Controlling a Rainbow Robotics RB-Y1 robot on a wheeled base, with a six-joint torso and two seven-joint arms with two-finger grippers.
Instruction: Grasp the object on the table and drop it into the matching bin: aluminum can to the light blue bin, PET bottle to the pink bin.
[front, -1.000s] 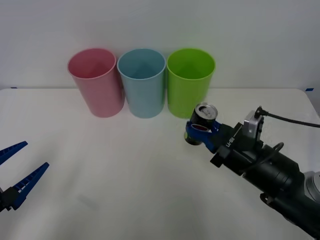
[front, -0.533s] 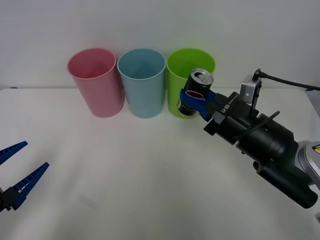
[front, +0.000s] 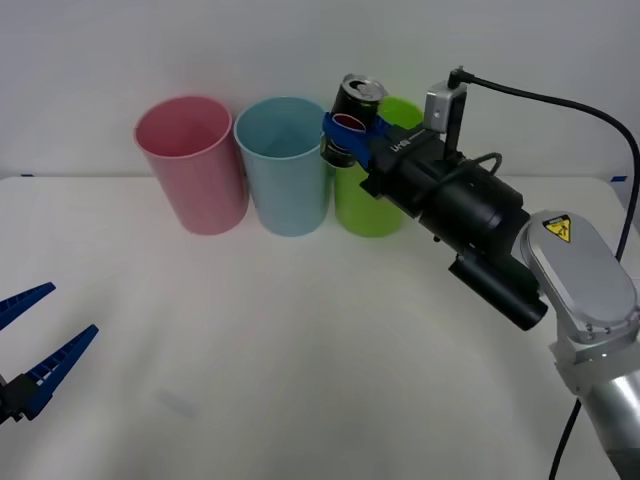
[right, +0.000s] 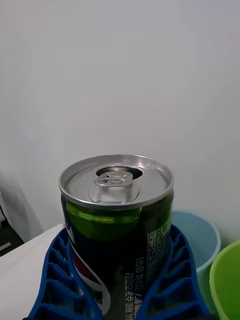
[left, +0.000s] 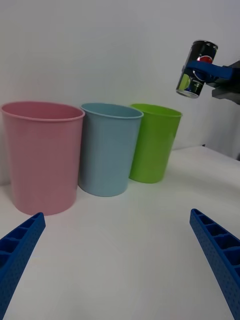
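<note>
Two ribbed blue fingers of the right gripper (front: 347, 130) are clamped on the small black aluminum can (front: 355, 110), held upright above rim height, beside the light blue plastic bin (front: 285, 170), presumably for dropping. Spread wide and empty, the left gripper (front: 35, 345) is parked.

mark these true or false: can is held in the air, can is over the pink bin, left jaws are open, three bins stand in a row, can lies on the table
1. The can is held in the air by the right gripper: true.
2. The can is over the pink bin: false, it is up near the green bin and light blue bin.
3. The left gripper is open: true.
4. Three bins stand in a row: true.
5. The can lies on the table: false, it is lifted.
</note>
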